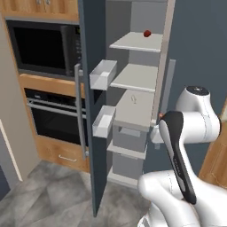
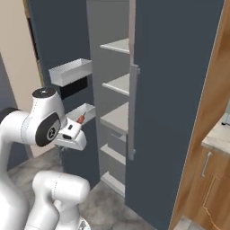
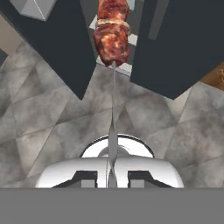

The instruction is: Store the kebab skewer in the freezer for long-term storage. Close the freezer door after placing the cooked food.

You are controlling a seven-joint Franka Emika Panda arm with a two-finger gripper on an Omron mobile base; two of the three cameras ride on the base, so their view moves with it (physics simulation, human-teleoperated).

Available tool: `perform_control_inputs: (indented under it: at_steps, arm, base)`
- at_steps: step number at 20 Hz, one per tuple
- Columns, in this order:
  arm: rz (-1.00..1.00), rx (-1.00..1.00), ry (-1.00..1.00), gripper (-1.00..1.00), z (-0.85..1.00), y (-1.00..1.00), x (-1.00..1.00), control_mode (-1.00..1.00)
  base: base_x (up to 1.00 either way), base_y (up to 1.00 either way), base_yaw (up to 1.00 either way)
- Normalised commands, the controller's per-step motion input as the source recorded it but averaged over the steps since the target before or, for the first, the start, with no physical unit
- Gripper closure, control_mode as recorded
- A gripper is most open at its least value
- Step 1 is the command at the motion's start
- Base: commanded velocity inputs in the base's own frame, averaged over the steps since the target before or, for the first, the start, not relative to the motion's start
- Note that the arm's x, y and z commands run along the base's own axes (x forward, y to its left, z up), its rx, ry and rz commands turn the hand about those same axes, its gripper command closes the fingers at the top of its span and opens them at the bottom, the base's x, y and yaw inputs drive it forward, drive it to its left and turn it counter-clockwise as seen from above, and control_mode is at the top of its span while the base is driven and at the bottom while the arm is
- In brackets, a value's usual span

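Observation:
The kebab skewer (image 3: 113, 37) is a thin metal rod with reddish-brown meat chunks at its far end. My gripper (image 3: 112, 175) is shut on the bare end of the rod. In the base views the gripper (image 1: 156, 133) (image 2: 72, 132) hangs in front of the open freezer (image 1: 133, 77) (image 2: 117, 85), level with its middle shelves, and the skewer's meat (image 2: 81, 119) pokes up from the hand. The freezer door (image 1: 91, 111) (image 2: 54, 36) stands swung open to the left, white bins (image 1: 103, 73) on its back.
A small round red item (image 1: 146, 33) lies on an upper freezer shelf. The plain slate-grey door (image 2: 175, 90) with a bar handle (image 2: 133, 112) is closed on the right. A black microwave (image 1: 42, 46) and oven (image 1: 53, 115) stand left of the open door. A counter corner (image 2: 220, 134) is at far right.

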Motion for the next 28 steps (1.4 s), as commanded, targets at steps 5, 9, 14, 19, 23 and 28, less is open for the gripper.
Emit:
perform_control_inputs:
  at_steps: [5, 9, 14, 19, 23, 28]
  arm:
    - [0.00, 0.00, 0.00, 1.00, 0.00, 0.00, 0.00, 1.00]
    - [0.00, 0.00, 0.00, 1.00, 0.00, 0.00, 0.00, 1.00]
    - [0.00, 0.00, 0.00, 1.00, 0.00, 0.00, 0.00, 1.00]
    - [0.00, 0.00, 0.00, 1.00, 0.00, 0.00, 0.00, 1.00]
    - [0.00, 0.00, 0.00, 1.00, 0.00, 0.00, 0.00, 1.00]
    - [0.00, 0.00, 0.00, 1.00, 0.00, 0.00, 0.00, 1.00]
  base:
    - [0.66, 0.01, 0.00]
    - [0.39, 0.29, 0.00]
    - [0.27, 0.21, -0.02]
    - [0.37, 0.08, -0.10]
    - [0.30, 0.11, -0.16]
    - [0.33, 0.37, -0.17]
